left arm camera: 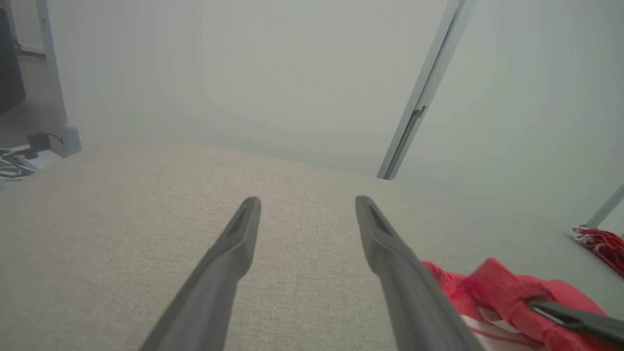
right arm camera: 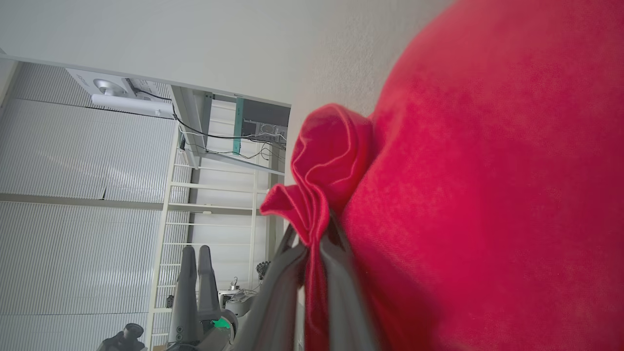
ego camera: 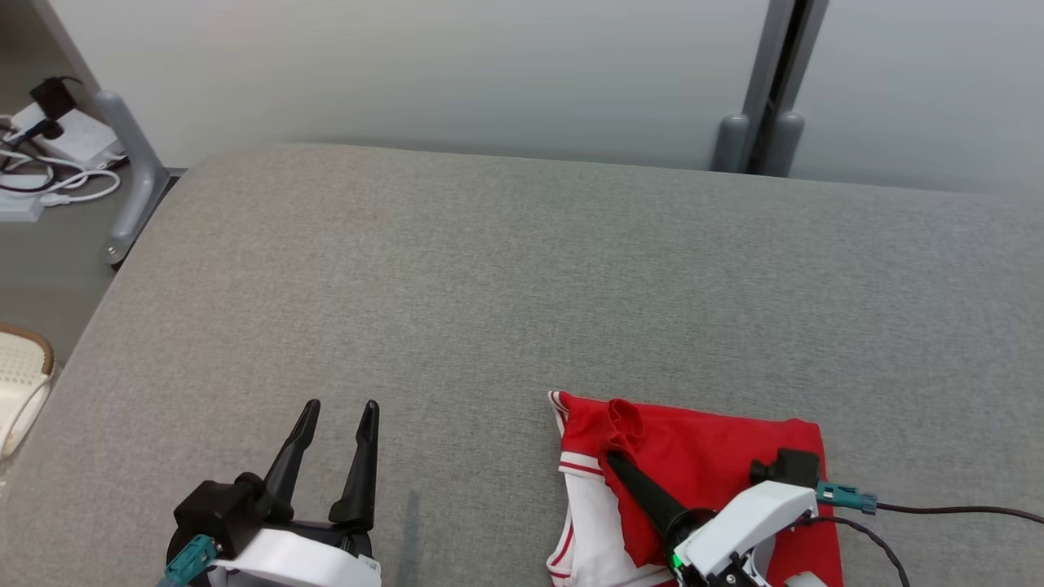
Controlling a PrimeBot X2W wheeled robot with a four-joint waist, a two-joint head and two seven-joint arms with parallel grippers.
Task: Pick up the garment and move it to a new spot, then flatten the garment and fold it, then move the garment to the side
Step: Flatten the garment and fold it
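1. The garment [ego camera: 701,465], red with white trim, lies on the near right part of the grey padded table [ego camera: 489,269], with a white panel showing along its left side.
2. The right gripper [ego camera: 613,458] is clamped on a bunched ridge of red cloth near the garment's far left corner. Its pale wrist sits over the fabric, and a dark cable [ego camera: 938,509] trails off to the right.
3. The left gripper [ego camera: 342,405] hovers over bare table with its fingers spread apart, well apart from the garment.
4. Beyond the table's left edge, white cords [ego camera: 49,175] lie on the floor beside a grey post foot [ego camera: 130,163]. A dark upright [ego camera: 775,81] stands behind the far edge.
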